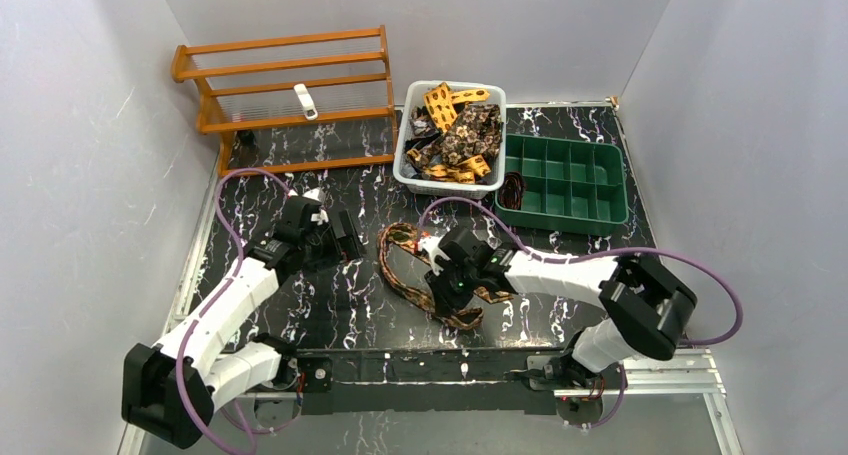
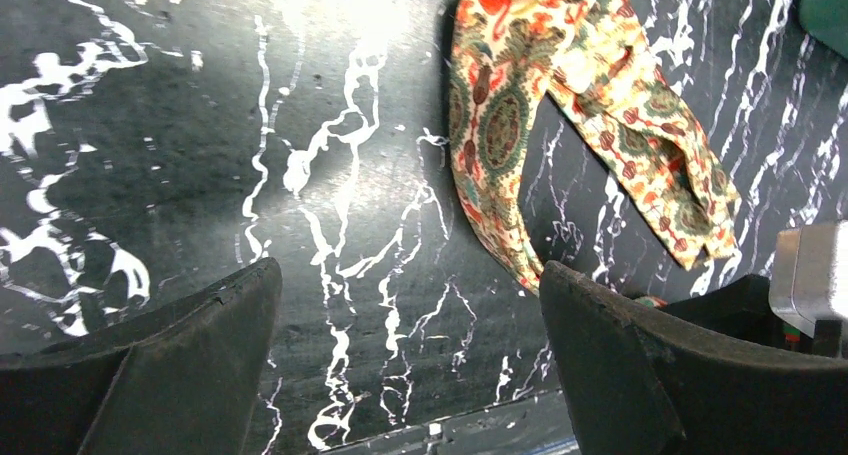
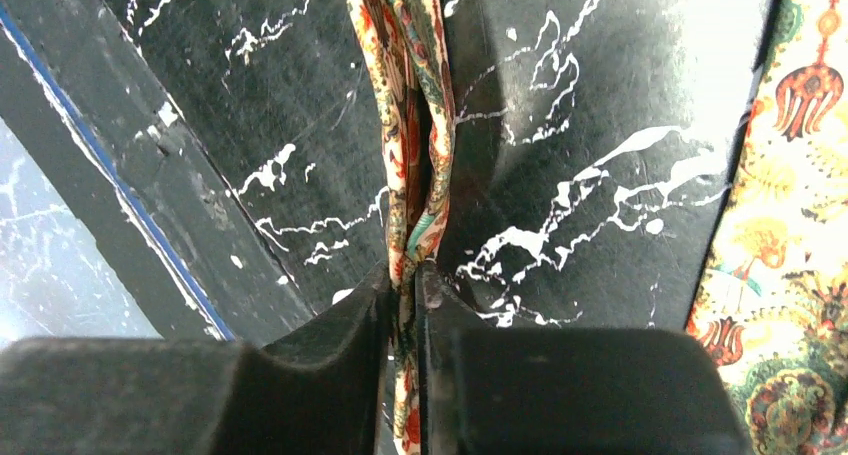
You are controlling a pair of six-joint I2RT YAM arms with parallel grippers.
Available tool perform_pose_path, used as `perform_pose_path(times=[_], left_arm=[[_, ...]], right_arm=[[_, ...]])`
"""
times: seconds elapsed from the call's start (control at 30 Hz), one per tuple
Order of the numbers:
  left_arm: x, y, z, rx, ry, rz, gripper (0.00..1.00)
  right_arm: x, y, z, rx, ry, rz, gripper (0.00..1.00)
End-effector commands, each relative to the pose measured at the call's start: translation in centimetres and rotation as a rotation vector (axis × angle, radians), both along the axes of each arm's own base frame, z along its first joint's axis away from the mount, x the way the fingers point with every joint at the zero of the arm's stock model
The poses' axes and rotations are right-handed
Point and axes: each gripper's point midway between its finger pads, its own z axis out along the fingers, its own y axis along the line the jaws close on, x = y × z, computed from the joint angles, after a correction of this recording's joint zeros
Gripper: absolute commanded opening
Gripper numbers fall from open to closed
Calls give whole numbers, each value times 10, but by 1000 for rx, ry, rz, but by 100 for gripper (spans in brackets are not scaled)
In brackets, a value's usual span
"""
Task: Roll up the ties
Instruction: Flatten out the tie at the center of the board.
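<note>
Right claw (image 3: 408,275) clamping on bunched strip of paisley tie (image 3: 410,125), fabric running straight ahead from tips. Wider stretch of same print lying on desk (image 3: 560,125) to claw's right. Left claw (image 2: 408,270) gaping wide above desk, tie fold lying ahead.

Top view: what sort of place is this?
Probably a lab test cell, not a home or shop: plain white walls box in a marbled black table, two robot arms are bolted at its near edge, and a basket of ties sits beside a green sorting tray.
</note>
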Motion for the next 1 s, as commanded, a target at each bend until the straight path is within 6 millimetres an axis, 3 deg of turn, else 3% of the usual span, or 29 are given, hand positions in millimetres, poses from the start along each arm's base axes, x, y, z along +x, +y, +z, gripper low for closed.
perform_pose_path(times=[0.0,0.13,0.27,0.37,0.5,0.57,0.67,0.83,0.9,0.97], left_arm=[[8,30,25,103,-76,136,98],[4,67,46,222,-94,308,98],[-5,98,64,330,-102,431,98],[-10,107,74,353,-119,467,98],[-15,107,72,347,-108,461,98],[-19,104,67,335,-91,438,98],[-23,92,54,291,-63,379,98],[-31,60,21,171,40,280,98],[-34,50,6,136,90,271,98],[-37,45,-7,118,139,281,98]], right_arm=[[13,37,27,86,3,-16,20],[34,89,62,215,25,-91,15],[59,148,68,252,89,-189,17],[62,193,68,240,121,-145,29],[63,219,89,262,140,-43,43],[73,210,103,243,101,-47,53],[93,174,112,171,-49,-133,63],[122,87,91,16,-290,-286,78],[133,57,77,-27,-288,-338,81],[138,39,70,-22,-243,-346,82]])
